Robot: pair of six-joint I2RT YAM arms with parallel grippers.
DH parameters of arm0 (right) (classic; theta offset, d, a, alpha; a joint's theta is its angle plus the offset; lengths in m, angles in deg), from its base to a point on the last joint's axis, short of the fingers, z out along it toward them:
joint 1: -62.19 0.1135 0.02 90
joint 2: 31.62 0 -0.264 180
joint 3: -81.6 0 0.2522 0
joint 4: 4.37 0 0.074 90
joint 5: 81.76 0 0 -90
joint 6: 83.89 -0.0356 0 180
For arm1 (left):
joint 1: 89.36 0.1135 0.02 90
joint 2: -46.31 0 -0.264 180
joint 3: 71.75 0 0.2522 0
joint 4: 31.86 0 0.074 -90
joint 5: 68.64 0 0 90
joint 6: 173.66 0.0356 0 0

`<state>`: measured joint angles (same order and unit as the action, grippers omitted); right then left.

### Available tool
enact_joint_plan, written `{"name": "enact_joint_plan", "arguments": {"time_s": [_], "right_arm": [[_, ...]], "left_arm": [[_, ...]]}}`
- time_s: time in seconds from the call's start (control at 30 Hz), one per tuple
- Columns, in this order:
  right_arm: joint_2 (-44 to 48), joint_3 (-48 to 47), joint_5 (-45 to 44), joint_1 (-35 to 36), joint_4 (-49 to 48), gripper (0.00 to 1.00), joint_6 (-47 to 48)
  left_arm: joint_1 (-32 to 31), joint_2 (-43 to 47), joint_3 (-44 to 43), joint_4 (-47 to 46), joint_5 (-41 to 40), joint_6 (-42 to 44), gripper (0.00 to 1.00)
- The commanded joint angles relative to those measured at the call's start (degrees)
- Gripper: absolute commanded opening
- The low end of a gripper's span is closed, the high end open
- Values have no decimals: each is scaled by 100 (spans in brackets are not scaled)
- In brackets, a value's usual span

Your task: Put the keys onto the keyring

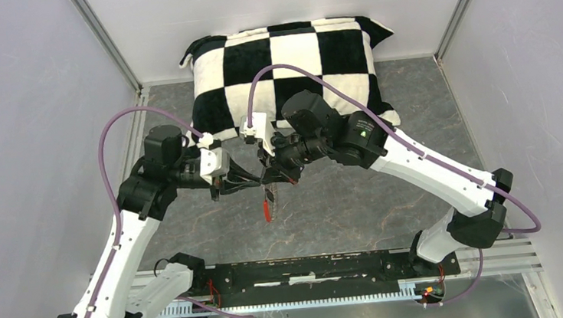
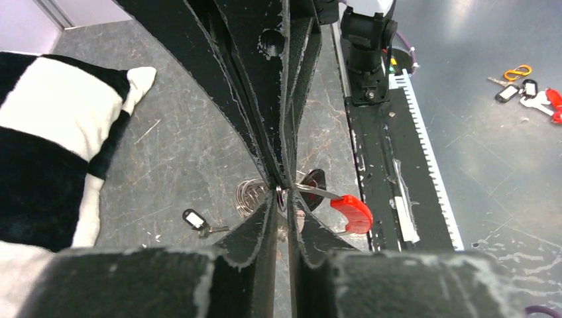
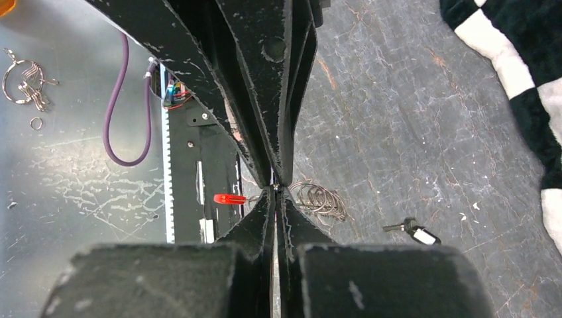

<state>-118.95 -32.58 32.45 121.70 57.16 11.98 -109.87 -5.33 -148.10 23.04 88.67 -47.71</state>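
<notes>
1. The keyring (image 2: 248, 196) is held up off the bench (image 3: 397, 99), just in front of the near edge of the checkered pillow (image 1: 285, 59). Its silvery coils bunch on the pillow side of the fingertips.
2. Its red sleeve (image 2: 351, 212) sticks out on the side away from the pillow. In the top view it hangs below the point where the two arms meet.
3. One key (image 2: 313, 180) shows its dark head right beside the wire, on the sleeve side, away from the pillow.
4. The second key (image 2: 199, 222) lies flat on the bench between the keyring and the pillow, apart from both.
5. The right pincer (image 3: 275, 189) is pressed together, with the keyring's wire caught at its tips.
6. The left pincer (image 2: 283, 195) is drawn nearly together, with only a slim gap. It seems to be pinching the same wire, though the tight view may hide whether the key's blade is caught as well.
7. Both pincers meet tip to tip in front of the pillow.
8. Spare rings (image 3: 23, 79) and an orange clip (image 2: 517, 71) lie on the metal surface beyond the arms' mounting rail, well away from the pillow.
</notes>
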Motion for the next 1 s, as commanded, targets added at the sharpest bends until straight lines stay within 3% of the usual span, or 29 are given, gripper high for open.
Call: {"name": "enact_joint_plan", "arguments": {"time_s": [0.0, 0.27, 0.37, 0.47, 0.77, 0.87, 0.97], "right_arm": [[-14, -349, 40, 43, -278, 0, -16], [-93, -452, 153, 73, -292, 0, -33], [-93, -419, 141, 77, -277, 0, -23], [-74, -383, 123, 77, -255, 0, -6], [-39, -303, 101, 79, -229, 0, 36], [-40, -299, 117, 89, -218, 0, 37], [-30, -277, 119, 87, -217, 0, 42]], "left_arm": [[-97, 5, -202, 260, -61, 602, 14], [-172, -140, -335, 665, -231, 1011, 18], [-175, -153, -404, 674, -259, 1175, 4], [-172, -162, -443, 652, -262, 1037, 2], [-175, -31, -643, 837, -431, 1172, 35], [-177, -76, -788, 1053, -436, 1339, 36], [-172, -91, -788, 1088, -405, 1397, 31]]}}
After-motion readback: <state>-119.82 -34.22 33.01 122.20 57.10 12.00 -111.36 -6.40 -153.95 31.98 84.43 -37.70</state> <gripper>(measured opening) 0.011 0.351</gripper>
